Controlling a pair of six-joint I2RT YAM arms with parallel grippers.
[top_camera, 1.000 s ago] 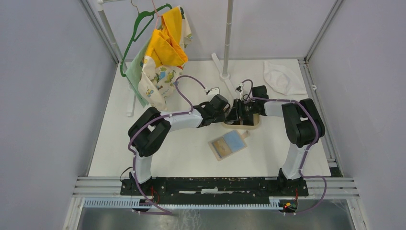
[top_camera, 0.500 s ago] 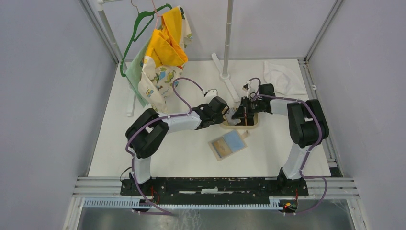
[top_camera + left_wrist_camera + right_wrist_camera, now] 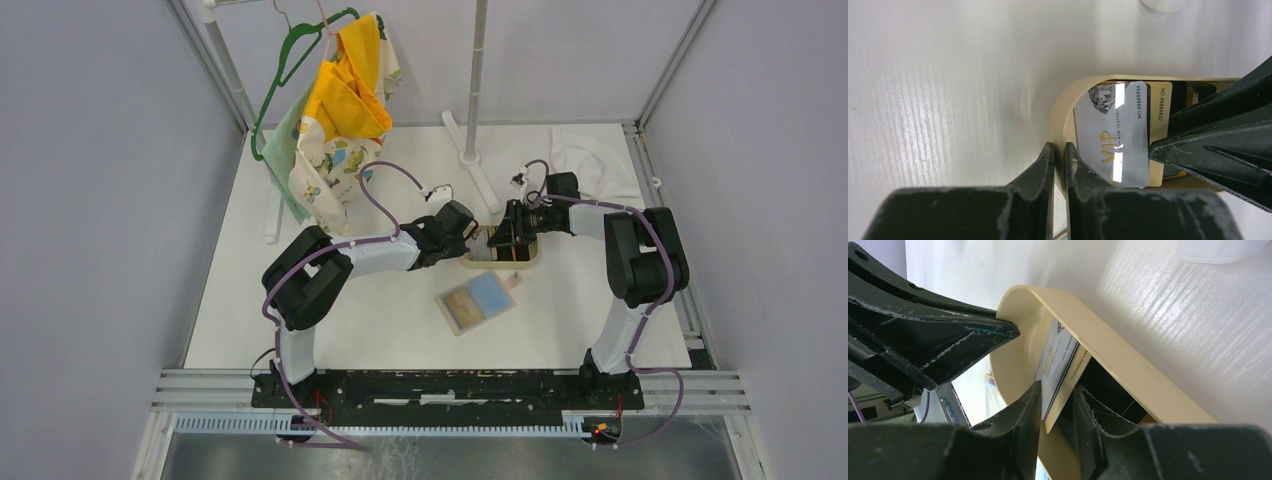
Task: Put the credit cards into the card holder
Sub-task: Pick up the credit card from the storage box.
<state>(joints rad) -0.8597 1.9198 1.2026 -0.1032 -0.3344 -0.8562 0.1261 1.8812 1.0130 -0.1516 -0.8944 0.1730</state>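
A tan oval tray (image 3: 500,267) sits mid-table and holds the credit cards. My left gripper (image 3: 478,243) is shut on the tray's left rim (image 3: 1058,115), and the rim shows between its fingertips (image 3: 1059,147). A white-grey VIP card (image 3: 1118,145) lies over a gold card (image 3: 1162,107), with dark cards below. My right gripper (image 3: 508,240) reaches in from the right. It is closing (image 3: 1057,388) on the edges of the white-grey card (image 3: 1053,360) and the gold card (image 3: 1075,375), which are tilted up. The card holder (image 3: 478,302) lies open in front of the tray, tan and light blue inside.
A rack with a green hanger and yellow patterned clothes (image 3: 330,100) stands at the back left. A pole on a white base (image 3: 470,140) is behind the tray. A white cloth (image 3: 590,160) lies at the back right. Metal rails run along the near edge.
My right gripper has drawn back to the right from over the tray's left part to its middle. My left gripper has stayed on the tray rim.
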